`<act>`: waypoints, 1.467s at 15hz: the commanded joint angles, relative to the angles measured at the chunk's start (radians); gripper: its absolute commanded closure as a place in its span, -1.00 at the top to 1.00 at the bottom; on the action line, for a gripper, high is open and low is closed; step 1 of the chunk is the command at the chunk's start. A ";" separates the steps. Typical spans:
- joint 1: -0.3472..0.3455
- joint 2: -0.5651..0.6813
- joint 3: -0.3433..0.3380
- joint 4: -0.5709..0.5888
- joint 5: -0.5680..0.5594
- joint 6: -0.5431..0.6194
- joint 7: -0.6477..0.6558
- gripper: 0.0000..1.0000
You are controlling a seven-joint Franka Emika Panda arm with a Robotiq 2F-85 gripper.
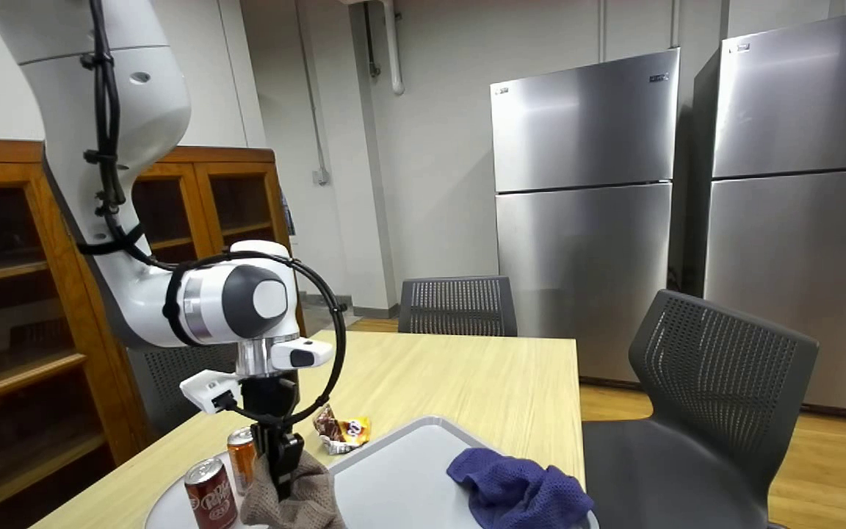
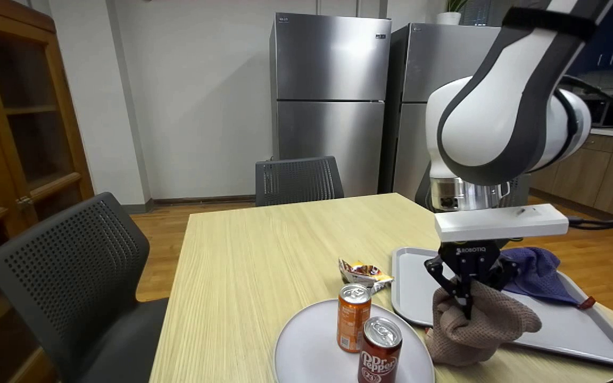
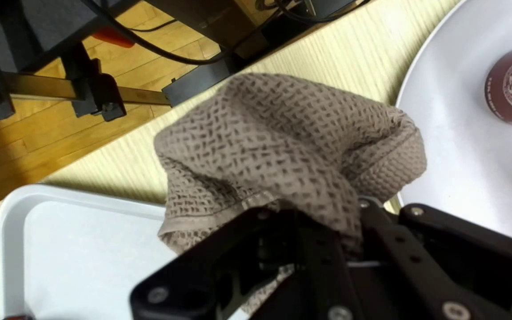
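Nearest the camera in an exterior view stands the Dr Pepper can (image 2: 380, 348), upright on the plate (image 2: 306, 340), which I take as datum. From left to right: the orange can (image 2: 353, 322), upright, stands on the plate just behind it; the wrapper (image 2: 362, 275) lies on the table (image 2: 264, 255) beyond the plate; the tray (image 2: 410, 287) lies to the plate's right. Between plate and tray is the brown cloth (image 2: 490, 332), covering part of both rims in the wrist view. Whether its lower folds touch anything I cannot establish. My gripper (image 2: 467, 308) is clamped on that cloth, jaws drawn together over a fold. Farther right of the plate, the purple cloth (image 2: 535, 276) lies crumpled on the tray.

Handling, in my judgement: the step in hand is control of the gripped cloth. Its loose end beside the plate could catch a can, so I would lift straight up before any sideways travel, slowly, watching for trailing corners.

Labels, left to right: fridge (image 2: 330, 138) badges beyond the plate, too small to read; orange can and wrapper, print not legible; Dr Pepper can, "Dr Pepper" and "23"; gripper housing, "ROBOTIQ".
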 commanded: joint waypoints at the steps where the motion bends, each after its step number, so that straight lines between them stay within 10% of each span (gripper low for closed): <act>1: 0.039 0.060 -0.037 0.034 -0.023 0.072 0.075 -0.95; 22: 0.282 0.270 -0.225 0.079 -0.012 0.242 0.214 -0.95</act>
